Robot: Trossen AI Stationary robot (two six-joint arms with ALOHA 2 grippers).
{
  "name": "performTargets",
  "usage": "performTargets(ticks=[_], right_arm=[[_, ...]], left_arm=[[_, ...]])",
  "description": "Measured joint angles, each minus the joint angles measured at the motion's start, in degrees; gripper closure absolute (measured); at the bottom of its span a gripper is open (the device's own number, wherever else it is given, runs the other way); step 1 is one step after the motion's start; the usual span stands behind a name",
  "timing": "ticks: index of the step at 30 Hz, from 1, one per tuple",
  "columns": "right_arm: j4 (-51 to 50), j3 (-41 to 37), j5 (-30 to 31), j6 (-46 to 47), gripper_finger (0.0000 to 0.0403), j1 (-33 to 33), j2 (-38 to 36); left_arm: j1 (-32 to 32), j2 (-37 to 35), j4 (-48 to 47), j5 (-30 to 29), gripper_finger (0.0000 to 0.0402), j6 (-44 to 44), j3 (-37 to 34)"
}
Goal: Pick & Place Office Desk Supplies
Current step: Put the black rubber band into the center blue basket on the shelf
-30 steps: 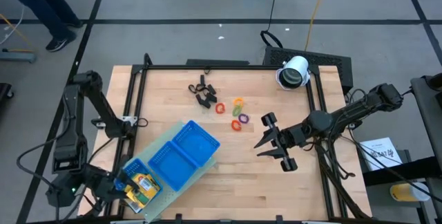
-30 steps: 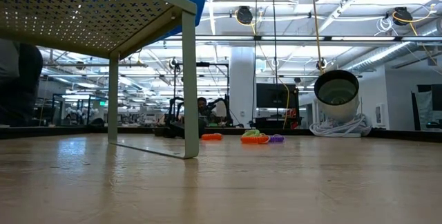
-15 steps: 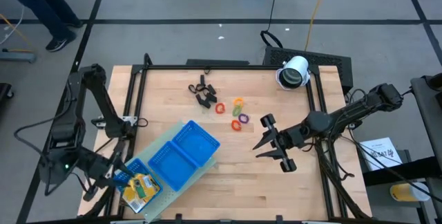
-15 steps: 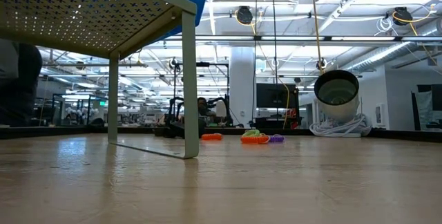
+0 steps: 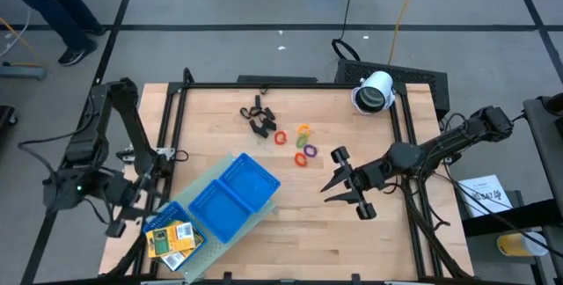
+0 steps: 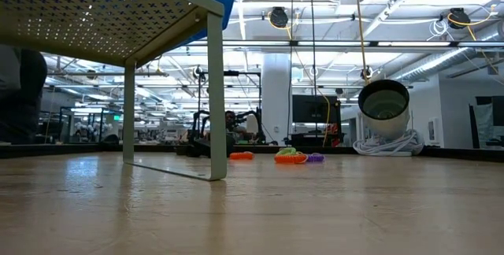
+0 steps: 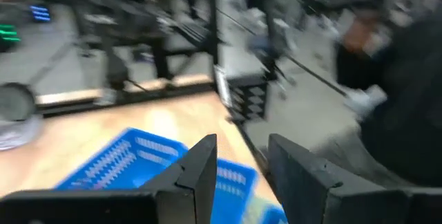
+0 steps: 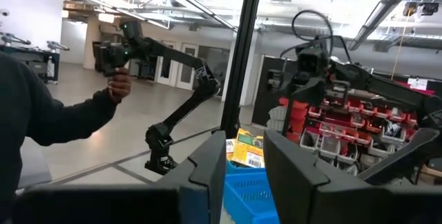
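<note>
the left gripper (image 5: 132,215), jaws parted and empty beside the blue tray (image 5: 215,204) where two yellow packs (image 5: 171,239) lie, should be carried clear toward the rings (image 5: 302,144) and black clips (image 5: 257,118) mid-surface (image 5: 290,206).

The pale, fine-grained wooden tabletop (image 5: 290,206) is showing a smooth, faintly shiny finish. The blue perforated plastic trays are looking matt. The two small yellow printed packs (image 5: 170,239) are looking glossy. The white cylindrical smooth-shelled device (image 5: 375,91) is gleaming softly. The black metal table frame (image 5: 264,84) is looking matt.
</note>
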Motion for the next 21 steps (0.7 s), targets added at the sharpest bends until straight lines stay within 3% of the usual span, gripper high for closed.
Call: performTargets(ticks=[4,12,18,21], right_arm=[[-0.78,0.00,0.00,0.03,0.0314,0.00,0.00],[-6.88,0.00,0.04,4.50,0.0314,0.00,0.02],[-13.24,-0.02,0.17,3.41,0.0319,-0.13,0.02],[-14.61,-0.02,0.39,1.69,0.0322,-1.05,0.04]], left_arm=[[2.12,0.39,4.00,-5.13,0.0261,0.61,0.00],[9.72,2.63,8.50,-4.39,0.0261,-4.88,0.00],[21.55,7.27,14.70,7.60,0.0261,0.95,0.00],[29.39,10.03,24.31,20.23,0.0261,12.62,-0.02]])
